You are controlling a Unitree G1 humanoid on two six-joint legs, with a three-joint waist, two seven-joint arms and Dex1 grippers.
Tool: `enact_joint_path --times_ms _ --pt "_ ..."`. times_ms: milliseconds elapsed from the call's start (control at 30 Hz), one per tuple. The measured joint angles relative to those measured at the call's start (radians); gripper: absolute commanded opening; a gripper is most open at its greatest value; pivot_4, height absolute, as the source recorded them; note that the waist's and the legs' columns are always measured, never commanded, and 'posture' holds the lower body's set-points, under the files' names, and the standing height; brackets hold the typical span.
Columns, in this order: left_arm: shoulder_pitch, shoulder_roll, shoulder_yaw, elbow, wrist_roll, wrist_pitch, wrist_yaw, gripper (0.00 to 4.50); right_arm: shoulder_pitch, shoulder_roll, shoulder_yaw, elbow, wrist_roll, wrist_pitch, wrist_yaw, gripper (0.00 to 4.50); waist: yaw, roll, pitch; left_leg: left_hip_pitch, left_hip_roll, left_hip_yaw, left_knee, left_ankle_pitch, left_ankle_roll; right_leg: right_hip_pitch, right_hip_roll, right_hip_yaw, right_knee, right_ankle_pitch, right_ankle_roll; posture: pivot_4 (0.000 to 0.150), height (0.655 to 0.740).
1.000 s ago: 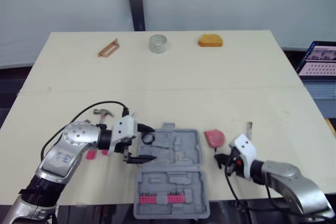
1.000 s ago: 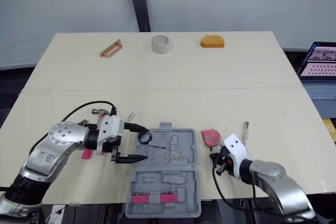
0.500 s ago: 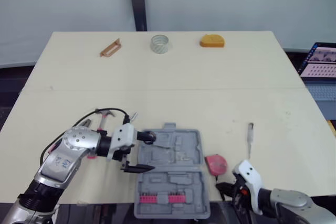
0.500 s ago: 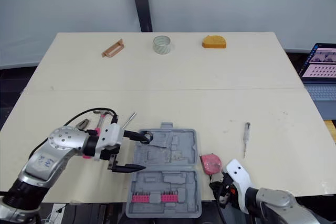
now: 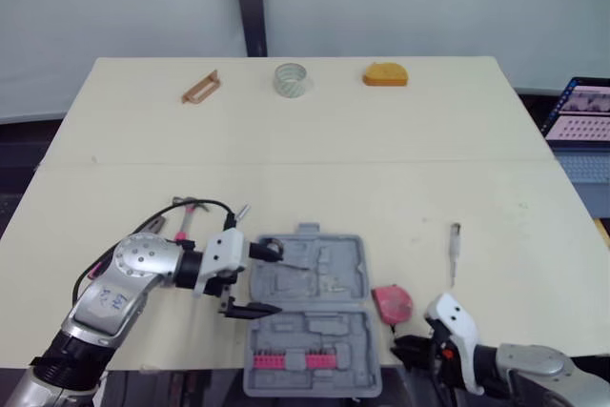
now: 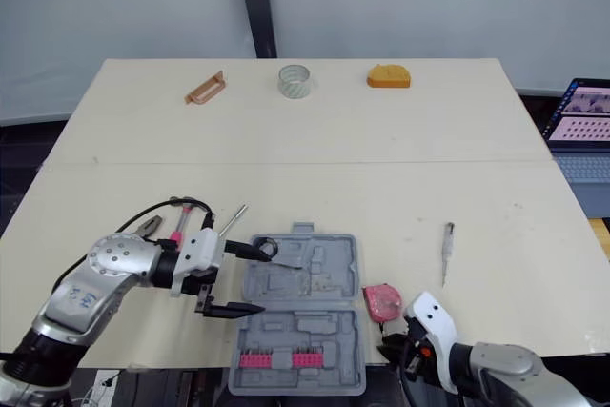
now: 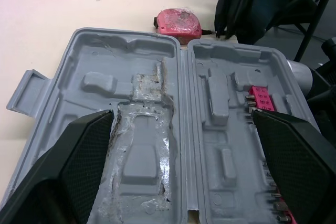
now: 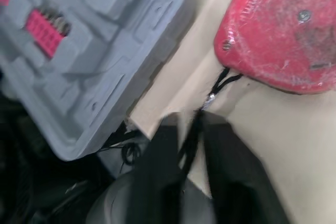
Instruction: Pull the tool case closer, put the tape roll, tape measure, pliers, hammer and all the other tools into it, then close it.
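Pale counter; open laptop past its right edge; dark pole behind.

Lower centre of the head view: grey plastic tool case, open flat, far half's moulded recesses holding a black ring, row of pink bits in the near half. Just right of its hinge: red tape measure, lying flat, thin black strap trailing. Further right, apart: slim screwdriver. Left of the case: pink-handled tools, partly hidden. Along the top: copper-coloured flat tool and translucent tape roll, hole upward.
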Motion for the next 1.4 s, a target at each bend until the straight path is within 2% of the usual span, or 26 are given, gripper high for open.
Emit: enact_joint_path --times_ms 133,167,367,500,733,1000,1400 --pt "0.045 -0.001 0.01 -0.01 -0.001 -0.036 0.001 4.5 -0.017 -0.125 -0.083 0.005 0.039 -0.035 0.132 4.21 -0.001 0.0 0.0 0.0 0.0 0.0 0.0 0.0 0.0 0.0 0.0 0.0 0.0 0.0 0.0 0.15 0.74" --pt "0.055 -0.002 0.01 -0.011 -0.001 -0.044 0.0 4.5 -0.035 -0.137 -0.097 0.011 0.042 -0.054 0.156 4.37 -0.002 0.0 0.0 0.0 0.0 0.0 0.0 0.0 0.0 0.0 0.0 0.0 -0.001 0.0 0.0 0.15 0.74" --pt "0.106 -0.006 0.014 -0.038 -0.001 -0.133 -0.008 4.5 -0.263 -0.212 -0.088 0.169 0.001 -0.287 0.364 4.37 0.002 0.0 0.0 0.0 0.0 0.0 0.0 0.0 0.0 0.001 0.0 0.0 -0.001 0.0 0.0 0.15 0.74" --pt "0.125 -0.045 0.013 -0.036 0.015 -0.236 0.0 4.5 -0.371 -0.23 0.046 0.32 -0.157 -0.574 0.508 4.37 0.0 -0.001 0.0 0.0 0.0 0.0 0.001 0.0 0.0 0.001 0.0 -0.001 -0.002 0.0 0.0 0.15 0.74" --pt "0.133 -0.065 0.01 -0.017 0.062 -0.342 0.013 4.5 -0.484 -0.173 0.185 0.559 -0.326 -0.871 0.572 4.37 -0.007 0.0 0.0 0.001 0.0 0.0 0.001 0.0 0.0 0.001 0.001 -0.001 -0.001 0.0 0.0 0.15 0.74" --pt "0.143 -0.067 -0.007 -0.005 0.079 -0.363 0.021 4.5 -0.596 -0.071 0.223 0.724 -0.383 -1.029 0.564 4.37 -0.001 0.0 0.0 -0.001 0.0 0.0 0.003 0.0 0.0 0.001 0.0 -0.001 -0.001 0.0 0.0 0.15 0.74" --pt "0.152 -0.055 -0.009 -0.012 0.087 -0.367 0.032 4.5 -0.636 -0.066 0.255 0.779 -0.393 -1.096 0.571 4.37 -0.004 0.0 0.0 0.0 0.0 0.0 0.003 0.0 0.0 0.001 0.0 -0.001 0.0 0.0 0.0 0.15 0.74"
